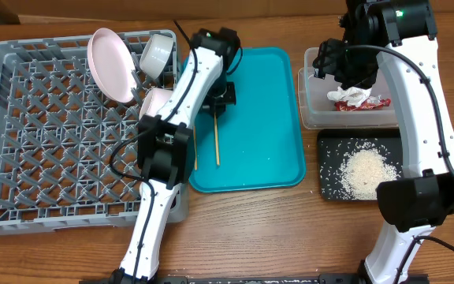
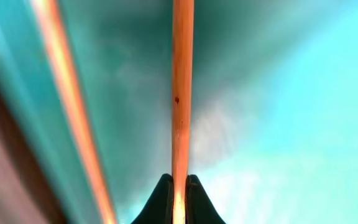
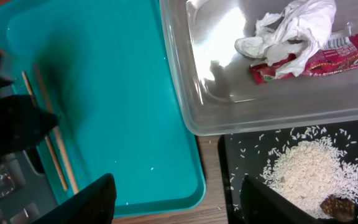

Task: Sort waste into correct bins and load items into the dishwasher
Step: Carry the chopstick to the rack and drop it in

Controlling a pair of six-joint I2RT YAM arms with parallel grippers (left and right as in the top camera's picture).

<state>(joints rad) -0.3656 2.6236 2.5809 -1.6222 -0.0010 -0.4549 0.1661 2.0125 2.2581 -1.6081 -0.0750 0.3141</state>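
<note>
Left pincer (image 2: 178, 184) clamped on a thin wooden chopstick (image 2: 182, 93) (teal rectangular plastic tray (image 2: 291, 124) beneath); right pincer (image 3: 176, 194) spread apart.

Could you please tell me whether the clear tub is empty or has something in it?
Not empty: the clear tub holds a crumpled white napkin and a red-and-white wrapper.

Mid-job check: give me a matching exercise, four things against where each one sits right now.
Things:
1. napkin
2. rice
3. plate
4. chopsticks

Places:
A. grey rack
B. teal tray
C. clear tub
D. black tray

Pairs: 1-C, 2-D, 3-A, 4-B
</note>
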